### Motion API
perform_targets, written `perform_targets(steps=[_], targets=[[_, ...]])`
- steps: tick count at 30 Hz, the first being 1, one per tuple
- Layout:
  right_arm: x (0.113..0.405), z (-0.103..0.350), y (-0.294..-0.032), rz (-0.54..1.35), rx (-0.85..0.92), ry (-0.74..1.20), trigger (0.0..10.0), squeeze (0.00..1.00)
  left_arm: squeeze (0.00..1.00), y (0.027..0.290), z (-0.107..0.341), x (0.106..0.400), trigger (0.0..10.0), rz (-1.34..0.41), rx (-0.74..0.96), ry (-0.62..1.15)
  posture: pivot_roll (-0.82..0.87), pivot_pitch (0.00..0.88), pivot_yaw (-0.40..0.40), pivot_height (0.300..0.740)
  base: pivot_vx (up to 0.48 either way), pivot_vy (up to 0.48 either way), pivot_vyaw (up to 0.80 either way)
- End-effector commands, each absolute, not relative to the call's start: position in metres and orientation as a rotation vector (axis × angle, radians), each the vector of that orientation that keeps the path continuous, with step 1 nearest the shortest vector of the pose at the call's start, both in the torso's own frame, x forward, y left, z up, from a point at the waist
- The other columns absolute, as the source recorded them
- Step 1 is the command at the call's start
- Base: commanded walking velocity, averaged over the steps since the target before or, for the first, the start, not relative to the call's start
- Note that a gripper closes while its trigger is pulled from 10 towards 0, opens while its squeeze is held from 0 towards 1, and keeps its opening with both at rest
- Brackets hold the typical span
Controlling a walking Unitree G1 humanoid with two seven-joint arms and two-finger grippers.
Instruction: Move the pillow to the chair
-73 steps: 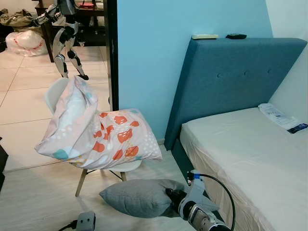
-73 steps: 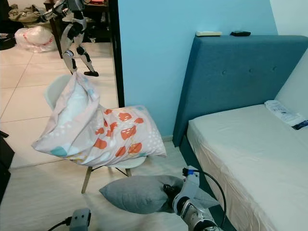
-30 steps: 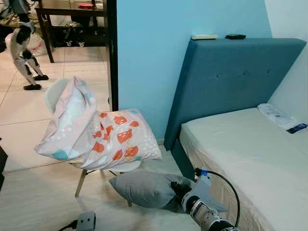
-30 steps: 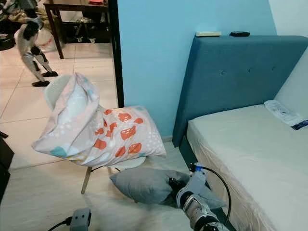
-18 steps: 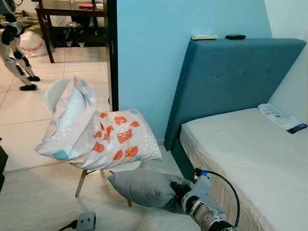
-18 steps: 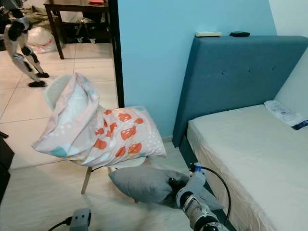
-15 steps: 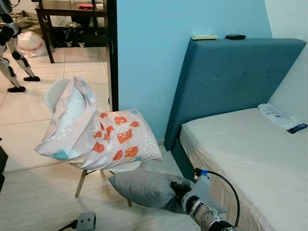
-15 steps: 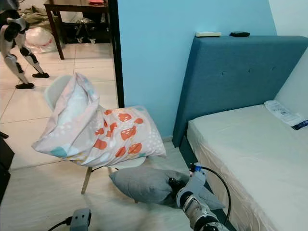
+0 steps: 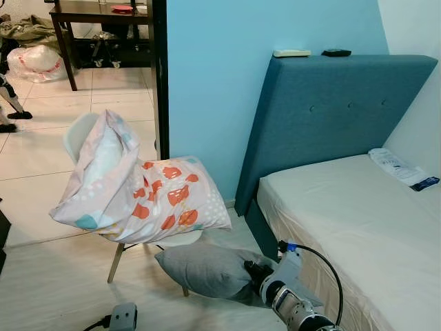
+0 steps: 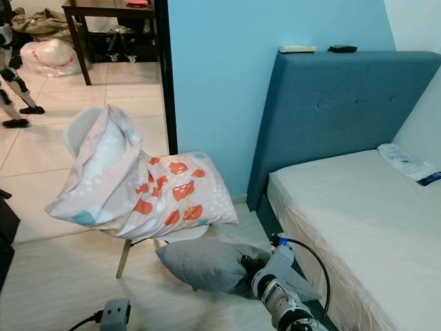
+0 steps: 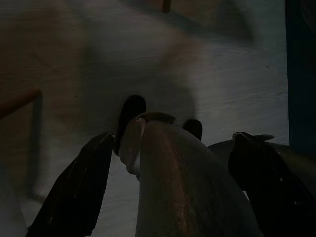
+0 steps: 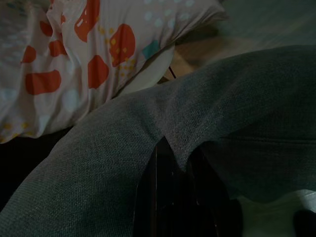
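Here the right tool (image 10: 248, 270) pinches the grey pillow (image 10: 203, 264) by its edge seam, low beside the bed (image 10: 344, 221). The chair (image 10: 83, 134) holds patterned bedding (image 10: 145, 189), so lift high before swinging across. The left tool (image 11: 173, 163) hangs spread, holding nothing.

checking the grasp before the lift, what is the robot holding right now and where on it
The right gripper is shut on the grey pillow, pinching its right-hand end near the bed. The left gripper is open and holds nothing.
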State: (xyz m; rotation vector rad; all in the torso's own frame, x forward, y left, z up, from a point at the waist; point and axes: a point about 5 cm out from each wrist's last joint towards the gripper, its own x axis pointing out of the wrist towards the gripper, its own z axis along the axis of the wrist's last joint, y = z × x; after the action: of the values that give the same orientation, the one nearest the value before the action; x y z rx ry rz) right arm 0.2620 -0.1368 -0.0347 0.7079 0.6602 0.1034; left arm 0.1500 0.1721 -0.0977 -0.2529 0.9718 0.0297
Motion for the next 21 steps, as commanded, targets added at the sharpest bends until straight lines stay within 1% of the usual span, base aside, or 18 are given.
perform_targets(steps=[1, 4, 6, 8, 9, 10, 14, 16, 20, 21], targets=[[0.265, -0.032, -0.139, 0.115, 0.671, 0.646, 10.0, 0.00, 0.00, 0.170, -0.099, 0.148, 10.0, 0.028, -0.269, 0.982, 0.06, 0.010, -0.117, 0.740, 0.000, 0.000, 0.00], [0.262, -0.035, -0.139, 0.116, 0.645, 0.664, 10.0, 0.00, 0.00, 0.170, -0.099, 0.148, 10.0, 0.029, -0.271, 0.983, 0.06, 0.010, -0.117, 0.740, 0.000, 0.000, 0.00], [0.258, -0.039, -0.138, 0.134, 0.575, 0.711, 10.0, 0.00, 0.00, 0.170, -0.099, 0.148, 10.0, 0.031, -0.271, 0.983, 0.06, 0.007, -0.119, 0.740, 0.000, 0.000, 0.00], [0.250, -0.046, -0.135, 0.163, 0.454, 0.794, 10.0, 0.00, 0.00, 0.170, -0.099, 0.148, 10.0, 0.031, -0.270, 0.984, 0.06, 0.009, -0.119, 0.740, 0.000, 0.000, 0.00], [0.250, -0.046, -0.135, 0.163, 0.454, 0.794, 10.0, 0.00, 0.00, 0.170, -0.099, 0.148, 10.0, 0.031, -0.270, 0.984, 0.06, 0.009, -0.119, 0.740, 0.000, 0.000, 0.00], [0.245, -0.049, -0.133, 0.196, 0.407, 0.823, 10.0, 0.00, 0.00, 0.170, -0.099, 0.147, 10.0, 0.032, -0.270, 0.985, 0.06, 0.004, -0.121, 0.740, 0.000, 0.000, 0.00], [0.243, -0.050, -0.132, 0.213, 0.403, 0.820, 10.0, 0.00, 0.00, 0.171, -0.099, 0.148, 10.0, 0.033, -0.268, 0.985, 0.06, 0.003, -0.123, 0.740, 0.000, 0.000, 0.00], [0.241, -0.051, -0.131, 0.236, 0.374, 0.829, 10.0, 0.00, 0.00, 0.171, -0.099, 0.147, 10.0, 0.031, -0.264, 0.985, 0.06, 0.011, -0.123, 0.740, 0.000, 0.000, 0.00], [0.236, -0.055, -0.131, 0.271, 0.302, 0.868, 10.0, 0.00, 0.00, 0.171, -0.100, 0.146, 10.0, 0.037, -0.265, 0.990, 0.07, 0.000, -0.125, 0.740, 0.000, 0.000, 0.00], [0.234, -0.056, -0.131, 0.284, 0.282, 0.875, 10.0, 0.00, 0.00, 0.171, -0.100, 0.146, 10.0, 0.033, -0.259, 0.989, 0.07, 0.006, -0.122, 0.740, 0.000, 0.000, 0.77]])
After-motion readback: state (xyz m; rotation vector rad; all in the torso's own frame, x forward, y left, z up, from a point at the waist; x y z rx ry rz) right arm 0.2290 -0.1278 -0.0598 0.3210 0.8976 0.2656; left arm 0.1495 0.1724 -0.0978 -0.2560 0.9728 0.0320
